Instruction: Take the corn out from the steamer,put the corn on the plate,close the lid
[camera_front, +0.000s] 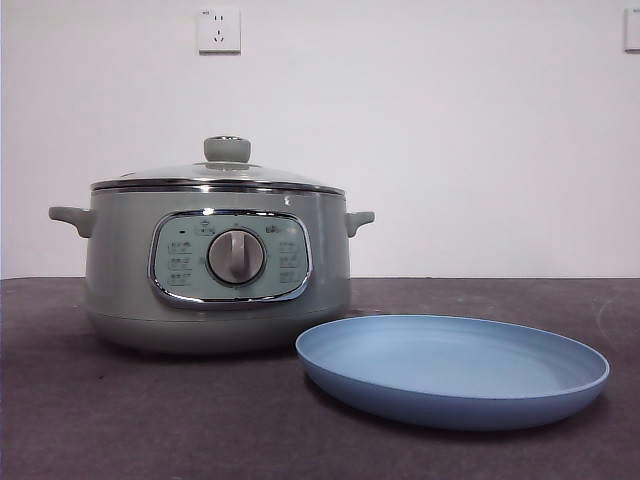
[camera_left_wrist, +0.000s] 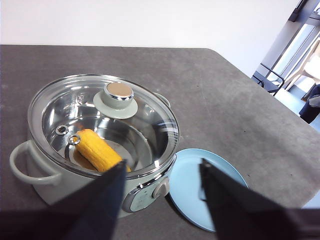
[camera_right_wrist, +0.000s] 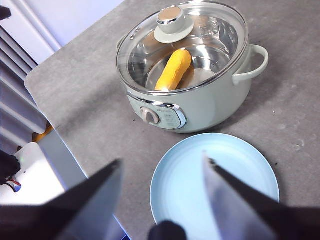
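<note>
Corn lying on its side on the steel floor of the steamer, seen only through the glass from both wrist views; hidden in the front view behind the pot wall. Lid seated squarely on the pot rim, knob upright at centre, so access to the cob blocked until lifted. Control panel and silver dial facing the near edge of the table.

Plate just right of the steamer and slightly nearer, its rim close beside the pot base, possibly touching; bare, ready as a short-transfer landing place for the cob. Table dark grey, matte. Wall socket on the white wall behind, above the pot.

Left gripper raised above the near side of the steamer, jaws spread wide, holding nothing, framing the pot's front rim and the plate's edge. Right gripper raised above the plate, jaws likewise spread wide and empty, the pot farther off. Neither arm visible in the front view, consistent with both held high and clear.

Judged stage: none of the three steps done. Likely first need: a grasp on the knob to remove the lid, with the other jaws free for the cob. Likely hazard: glossy, rounded cob prone to rolling or slipping in a pinch.
</note>
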